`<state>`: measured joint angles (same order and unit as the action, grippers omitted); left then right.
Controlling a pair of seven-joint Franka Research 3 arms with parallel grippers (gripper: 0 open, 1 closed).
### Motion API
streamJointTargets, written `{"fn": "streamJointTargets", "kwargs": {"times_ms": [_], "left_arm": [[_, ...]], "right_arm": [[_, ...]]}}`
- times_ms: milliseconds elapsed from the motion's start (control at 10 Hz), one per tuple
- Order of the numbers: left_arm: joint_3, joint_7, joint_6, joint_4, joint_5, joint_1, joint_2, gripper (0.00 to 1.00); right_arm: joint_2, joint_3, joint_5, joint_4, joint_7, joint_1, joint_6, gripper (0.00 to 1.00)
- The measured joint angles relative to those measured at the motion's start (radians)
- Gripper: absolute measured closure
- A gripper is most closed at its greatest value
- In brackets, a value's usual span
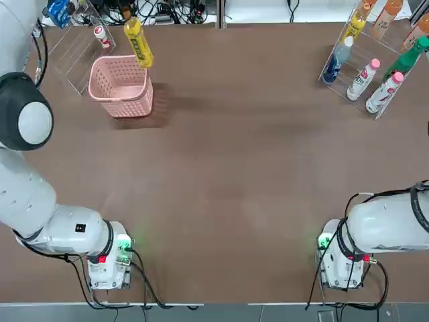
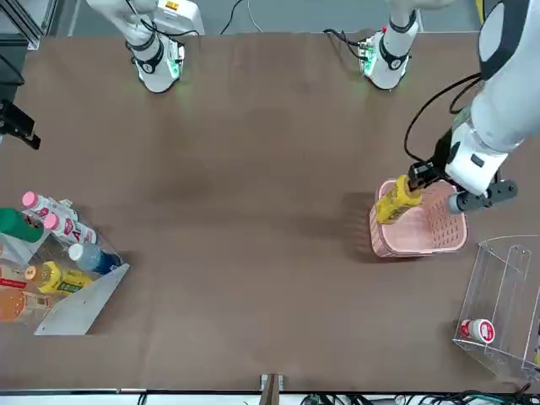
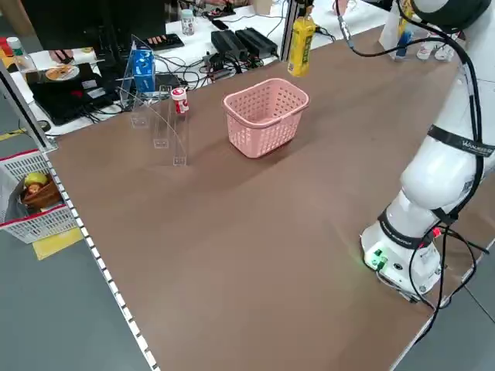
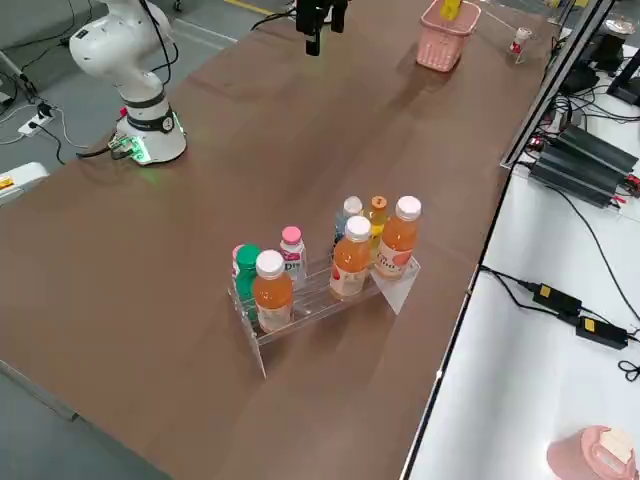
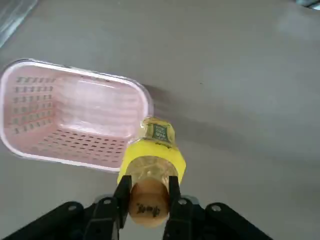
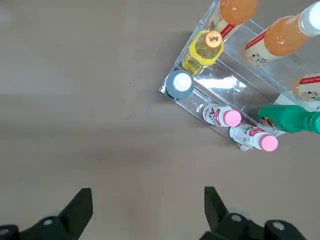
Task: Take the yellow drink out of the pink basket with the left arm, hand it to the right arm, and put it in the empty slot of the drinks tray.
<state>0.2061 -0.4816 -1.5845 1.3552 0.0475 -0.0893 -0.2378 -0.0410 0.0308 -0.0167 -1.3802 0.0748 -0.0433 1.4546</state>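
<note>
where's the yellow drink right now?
The yellow drink is out of the pink basket, held by its cap in the left gripper above the basket's far right edge, at the top view's far left.

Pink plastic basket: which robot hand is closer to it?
Left. The left end effector holds the yellow drink bottle just above the pink plastic basket; the right end effector hovers open near the clear drinks tray, far across the table.

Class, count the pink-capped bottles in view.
2. Both sit side by side in the drinks tray: the first pink-capped bottle next to the blue bottle, the second pink-capped bottle at the row's end.
</note>
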Motion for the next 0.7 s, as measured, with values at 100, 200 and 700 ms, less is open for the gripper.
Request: {"fn": "streamJointTargets", "kwargs": {"times_ms": [100,200,700], "left_arm": [[0.022,-0.013,0.0,-0.024,0.0,-0.012,-0.023,0.66],[0.034,-0.029,0.0,-0.047,0.0,-0.03,-0.045,0.66],[0.028,-0.052,-0.024,-0.097,-0.011,-0.168,-0.109,0.66]], "right_arm": [[0.0,0.0,0.0,0.0,0.0,0.0,0.0,0.01],[0.0,0.0,0.0,0.001,0.0,0.0,0.0,0.01],[0.0,0.001,0.0,0.002,0.0,-0.001,0.0,0.01]]}}
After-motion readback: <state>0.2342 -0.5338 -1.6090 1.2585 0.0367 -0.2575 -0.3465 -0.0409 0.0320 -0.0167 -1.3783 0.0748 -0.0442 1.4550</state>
